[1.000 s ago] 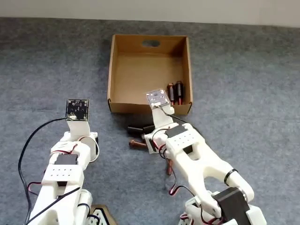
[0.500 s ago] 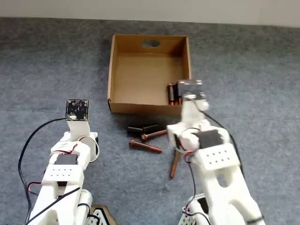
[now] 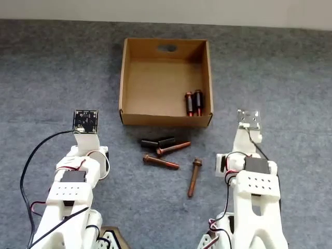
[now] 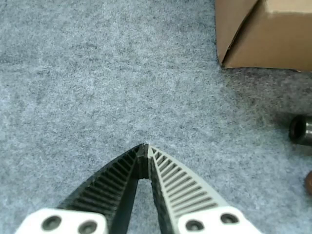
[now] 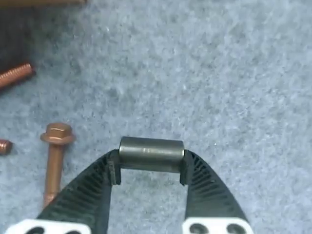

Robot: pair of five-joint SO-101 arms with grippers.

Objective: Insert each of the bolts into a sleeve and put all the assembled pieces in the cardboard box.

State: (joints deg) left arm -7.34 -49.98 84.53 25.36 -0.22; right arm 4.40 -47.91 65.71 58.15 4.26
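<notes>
A dark sleeve (image 5: 151,154) is gripped crosswise between the fingertips of the right hand (image 5: 149,168). The jaws are pressed against its two ends, and it is held above the grey tabletop (image 5: 234,73). Just beside this hand, on the side toward the other arm, a copper bolt (image 5: 54,156) is seen lying flat, its flanged head turned the way the fingers point. Farther off on that same side, between the two hands, two more bolts (image 3: 161,162) are found lying at slight angles to each other. Next to them two loose sleeves (image 3: 158,142) are laid end to end, close to the near wall of the cardboard box (image 3: 122,78). The box is set ahead of both hands and between them. Two assembled pieces (image 3: 193,102) are placed side by side in the box corner nearest the right hand.

The left hand (image 4: 145,148) is closed with nothing in it, its fingertips meeting above bare tabletop. Ahead of it and off toward the right arm, a corner of the box (image 4: 263,34) is seen. One of the loose sleeves (image 4: 301,129) is viewed end-on on that same side.
</notes>
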